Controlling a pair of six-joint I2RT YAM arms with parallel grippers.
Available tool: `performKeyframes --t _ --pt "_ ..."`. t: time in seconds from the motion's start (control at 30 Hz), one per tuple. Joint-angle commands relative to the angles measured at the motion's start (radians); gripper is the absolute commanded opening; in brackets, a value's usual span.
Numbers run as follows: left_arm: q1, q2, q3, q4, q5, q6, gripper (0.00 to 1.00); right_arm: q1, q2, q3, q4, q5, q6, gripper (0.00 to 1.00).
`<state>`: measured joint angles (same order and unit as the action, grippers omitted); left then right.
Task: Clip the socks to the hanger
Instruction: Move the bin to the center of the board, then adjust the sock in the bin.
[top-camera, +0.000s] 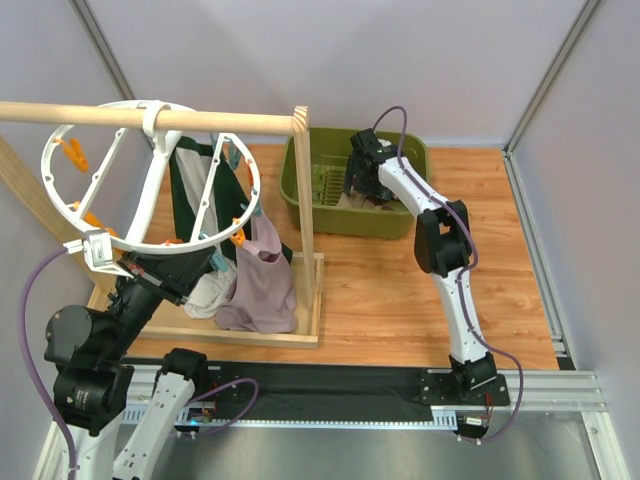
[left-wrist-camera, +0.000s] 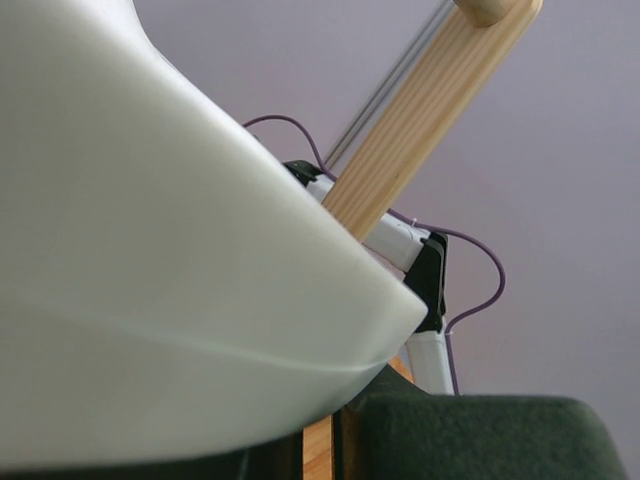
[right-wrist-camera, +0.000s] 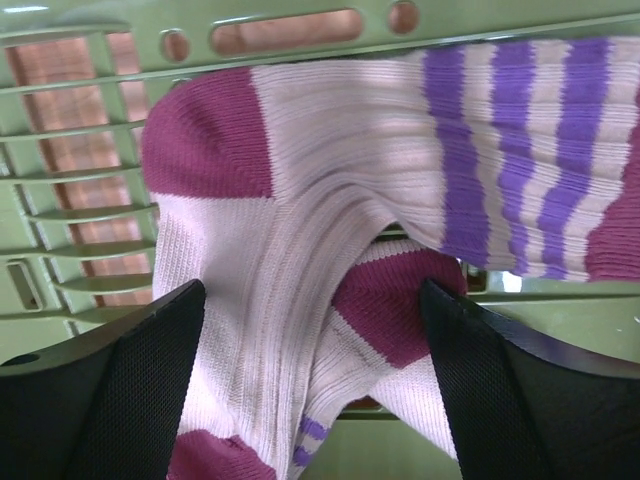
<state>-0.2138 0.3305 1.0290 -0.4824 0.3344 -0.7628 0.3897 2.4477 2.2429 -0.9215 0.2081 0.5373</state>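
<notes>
The socks (right-wrist-camera: 300, 200), cream-pink with purple stripes and maroon patches, lie bunched in the green basket (right-wrist-camera: 300, 45). My right gripper (right-wrist-camera: 310, 292) is open, with one jaw on each side of the sock bunch; in the top view it (top-camera: 358, 182) reaches down into the basket (top-camera: 300, 195). The white wheel-shaped hanger (top-camera: 252, 182) hangs by its hook from the wooden rod (top-camera: 220, 122). My left gripper (top-camera: 115, 258) is at the ring's near-left rim and seems shut on it. The hanger's white plastic (left-wrist-camera: 150, 250) fills the left wrist view above the dark fingers (left-wrist-camera: 480, 440).
A mauve garment (top-camera: 262, 290) and a dark green and white garment (top-camera: 192, 180) hang from the ring inside the wooden frame (top-camera: 303, 200). Orange clips (top-camera: 75, 152) sit round the ring. Purple cables trail from both arms.
</notes>
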Motion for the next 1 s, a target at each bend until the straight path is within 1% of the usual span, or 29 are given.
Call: performKeyframes --t 0.0,0.1,0.27,0.37,0.43,0.6,0.7,0.83,0.93,0.97 --pt "0.001 0.073 -0.024 -0.220 0.014 -0.055 0.00 0.018 -0.059 0.010 0.016 -0.024 0.020 0.89" --pt "0.001 0.074 -0.024 -0.229 0.018 -0.055 0.00 0.018 -0.050 0.043 0.076 -0.019 0.038 0.90" --pt "0.001 0.073 -0.023 -0.228 0.020 -0.055 0.00 0.020 -0.064 0.021 0.232 -0.004 0.030 0.89" --pt "0.001 0.070 -0.029 -0.228 0.020 -0.056 0.00 0.021 -0.044 0.053 0.299 -0.012 0.000 0.88" --pt "0.001 0.064 -0.036 -0.228 0.015 -0.061 0.00 0.024 -0.007 0.073 0.326 -0.044 -0.020 0.85" --pt "0.001 0.062 -0.038 -0.223 0.018 -0.066 0.00 0.034 0.080 0.141 0.319 -0.061 -0.007 0.79" --pt "0.001 0.061 -0.038 -0.225 0.012 -0.064 0.00 0.049 0.112 0.167 0.314 -0.049 -0.013 0.78" --pt "0.001 0.058 -0.030 -0.237 0.003 -0.058 0.00 0.069 0.146 0.185 0.291 0.008 -0.017 0.76" --pt "0.001 0.054 -0.017 -0.260 -0.008 -0.049 0.00 0.072 0.174 0.208 0.247 0.022 -0.016 0.73" --pt "0.001 0.054 -0.015 -0.266 -0.009 -0.047 0.00 0.075 0.181 0.210 0.233 0.025 -0.023 0.70"
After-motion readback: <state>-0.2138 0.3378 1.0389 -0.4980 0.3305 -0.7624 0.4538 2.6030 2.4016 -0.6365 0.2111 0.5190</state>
